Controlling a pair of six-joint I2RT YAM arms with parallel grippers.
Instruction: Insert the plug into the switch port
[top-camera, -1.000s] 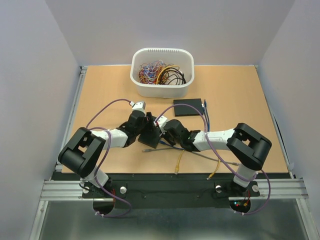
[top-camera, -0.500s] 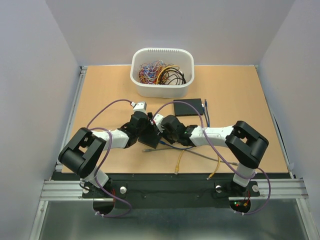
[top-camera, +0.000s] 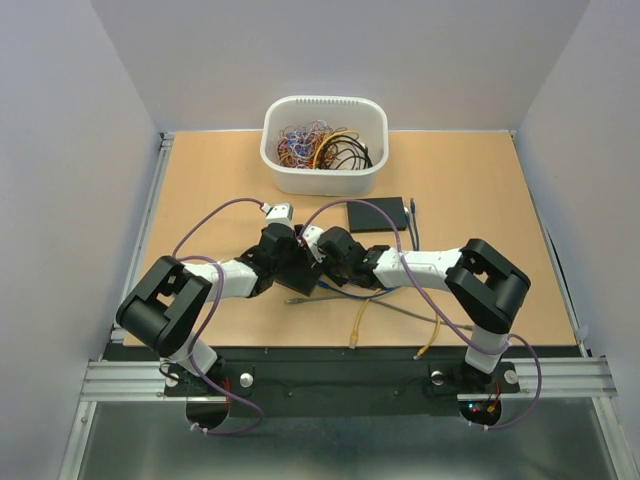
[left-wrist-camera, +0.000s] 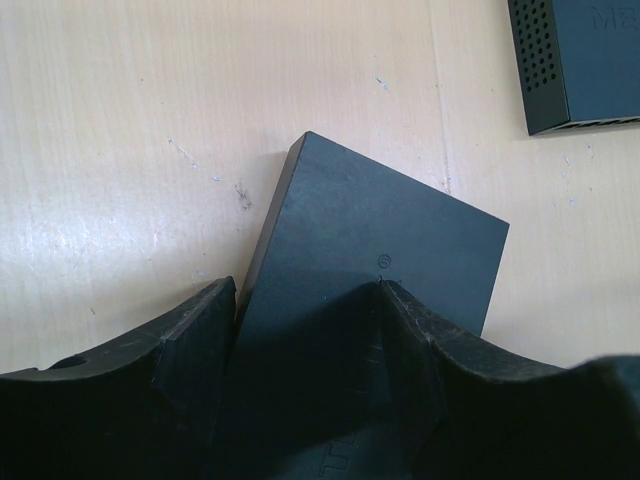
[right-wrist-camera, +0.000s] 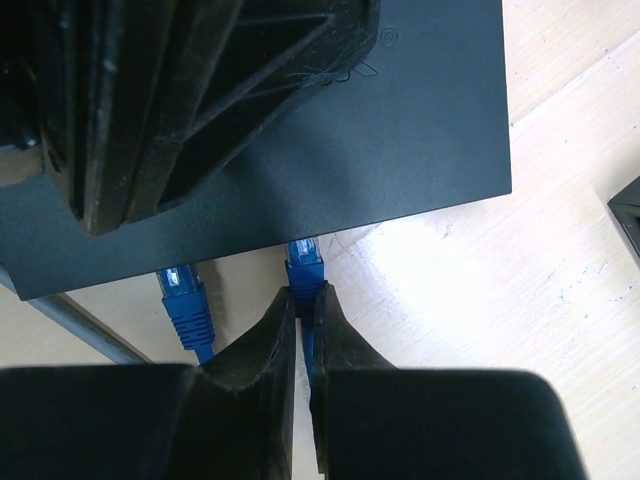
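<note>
My left gripper (top-camera: 293, 256) (left-wrist-camera: 305, 290) is open over the flat black switch (top-camera: 300, 272) (left-wrist-camera: 390, 240), one finger at its left side and the other on its top. The switch also fills the top of the right wrist view (right-wrist-camera: 400, 130). My right gripper (top-camera: 322, 262) (right-wrist-camera: 303, 292) is shut on a blue cable's connector (right-wrist-camera: 305, 262), whose clear tip meets the switch's near edge. A second blue connector (right-wrist-camera: 182, 292) sits at that edge to the left. The switch port is hidden under the edge. The plug (top-camera: 353, 340) on its thin yellow cable lies loose near the table's front.
A look-alike black box (top-camera: 378, 215) (left-wrist-camera: 580, 60) lies behind the arms with a blue cable beside it. A white bin (top-camera: 325, 178) of tangled wires stands at the back. A grey cable (top-camera: 420, 315) and another yellow cable (top-camera: 428, 345) trail across the front.
My right arm has slid left and closer to the switch, bringing the blue connector up to its edge. The left gripper and switch have barely moved.
</note>
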